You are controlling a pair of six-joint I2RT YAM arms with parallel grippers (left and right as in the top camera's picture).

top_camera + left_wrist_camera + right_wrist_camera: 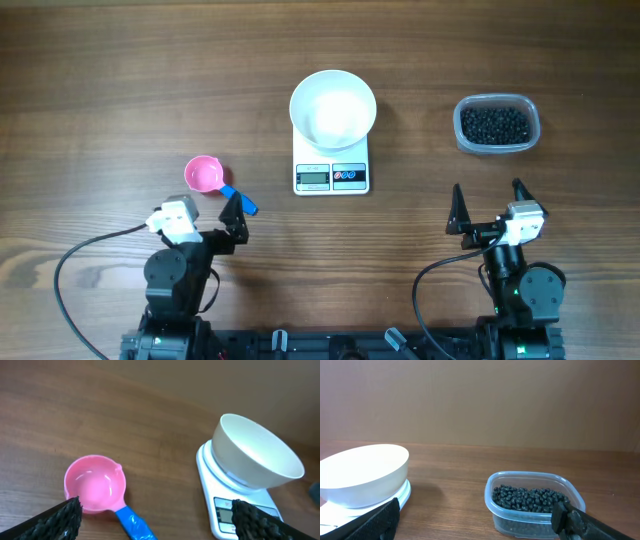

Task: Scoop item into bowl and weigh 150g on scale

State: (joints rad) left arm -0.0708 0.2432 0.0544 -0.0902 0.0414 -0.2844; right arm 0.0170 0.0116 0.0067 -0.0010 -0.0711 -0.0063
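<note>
The left tool (156, 506) is seen fully open above the desk (100, 80), and nothing is gripped by it. In the left wrist view a scoop (204, 175) is framed between its ribbed black fingers (60, 520), neither of which is seen to touch it. The scoop is made of glossy pink plastic, with a round cup, a small pouring lip and a flat blue handle (240, 198). It is laid upright on brown, wood-grained desk. To its right, in the middle, the scale (332, 177) is set flat: a white rectangle with a grey display and two round buttons at its near edge. The bowl (333, 107), smooth, white and round, is stood on the scale's far part. Further right, well apart from the scale, a clear plastic tub (462, 128) with rounded corners is found, and the item (495, 124) is held in it as a heap of small, round, black grains. Nearest the right edge, the right tool (487, 190) is likewise spread wide, nothing being held or touched, and it is kept short of the tub.
</note>
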